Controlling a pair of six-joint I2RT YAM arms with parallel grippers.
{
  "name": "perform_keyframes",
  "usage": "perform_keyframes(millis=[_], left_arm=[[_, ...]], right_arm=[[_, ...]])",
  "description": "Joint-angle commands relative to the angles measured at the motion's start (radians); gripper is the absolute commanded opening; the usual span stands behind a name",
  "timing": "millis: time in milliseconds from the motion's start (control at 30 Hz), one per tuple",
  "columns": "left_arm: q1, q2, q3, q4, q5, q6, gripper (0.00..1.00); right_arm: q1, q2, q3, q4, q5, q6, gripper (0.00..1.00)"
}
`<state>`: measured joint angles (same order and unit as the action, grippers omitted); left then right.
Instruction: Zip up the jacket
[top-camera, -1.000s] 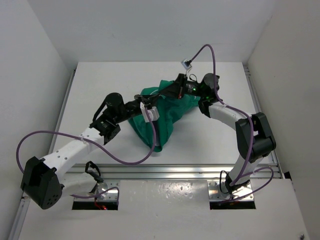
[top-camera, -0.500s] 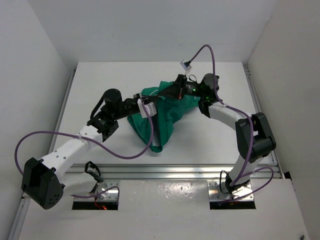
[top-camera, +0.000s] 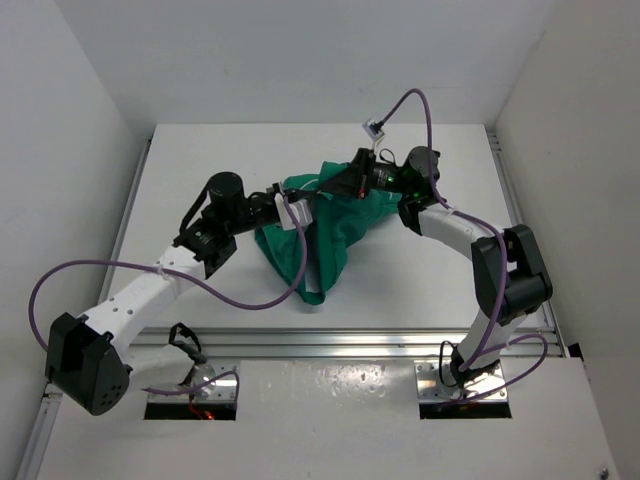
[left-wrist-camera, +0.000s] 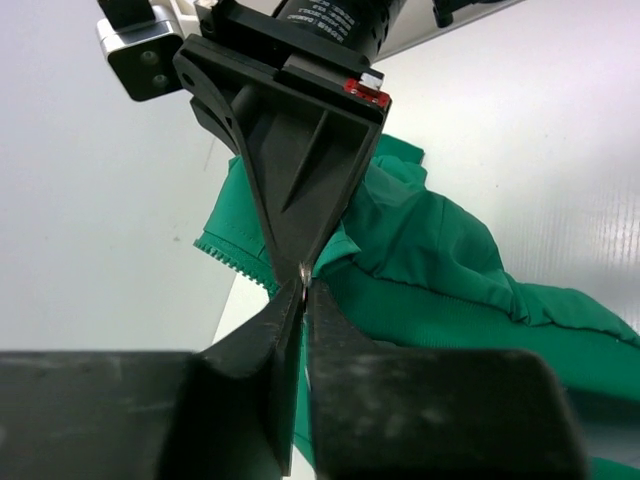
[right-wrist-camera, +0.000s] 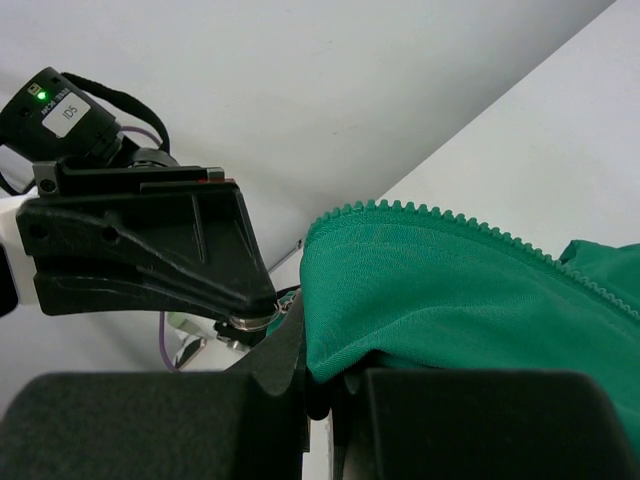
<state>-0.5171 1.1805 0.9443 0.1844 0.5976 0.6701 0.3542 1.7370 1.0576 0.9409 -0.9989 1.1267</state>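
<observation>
In the top view, start at the silver aluminium rail (top-camera: 330, 341) across the lower frame. Above it lies the white table (top-camera: 420, 280). The green fabric jacket (top-camera: 335, 232) sits bunched at the table's centre. Its long axis runs almost vertically in the frame: the broad end is uppermost, and it narrows to a point directed at the bottom edge.

Note that both arms meet at the jacket's upper middle. The left gripper (top-camera: 298, 208) enters from the left, and the right gripper (top-camera: 332, 188) from the upper right.

In the left wrist view, the left gripper's fingers (left-wrist-camera: 262, 340) are pressed together. They pinch a small silvery piece at the jacket's toothed edge.

In the right wrist view, the right gripper's fingers (right-wrist-camera: 275, 385) are clamped on a fold of green cloth. The zipper teeth (right-wrist-camera: 430, 214) arc across the centre of that frame.
</observation>
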Motion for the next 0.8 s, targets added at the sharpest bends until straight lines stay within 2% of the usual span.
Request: perform_keyframes(millis=[0, 100, 333, 467, 700, 767], left_arm=[[0.025, 0.004, 0.039, 0.004, 0.022, -0.010, 0.10], [0.025, 0.004, 0.039, 0.004, 0.022, -0.021, 0.05], [0.025, 0.004, 0.048, 0.004, 0.050, -0.021, 0.05], [0.025, 0.004, 0.057, -0.005, 0.059, -0.021, 0.16], [0.025, 0.013, 0.057, -0.005, 0.077, -0.021, 0.16], [0.025, 0.013, 0.067, -0.005, 0.077, -0.030, 0.12]], right_arm=[[-0.003, -0.013, 0.013, 0.059, -0.018, -0.016, 0.00], [-0.001, -0.014, 0.013, 0.059, -0.018, -0.016, 0.00], [-0.001, -0.014, 0.005, 0.061, -0.023, -0.024, 0.00], [0.000, -0.011, 0.001, 0.061, -0.023, -0.022, 0.00], [-0.001, -0.014, 0.005, 0.062, -0.023, -0.024, 0.00], [-0.001, -0.014, 0.004, 0.061, -0.021, -0.025, 0.00]])
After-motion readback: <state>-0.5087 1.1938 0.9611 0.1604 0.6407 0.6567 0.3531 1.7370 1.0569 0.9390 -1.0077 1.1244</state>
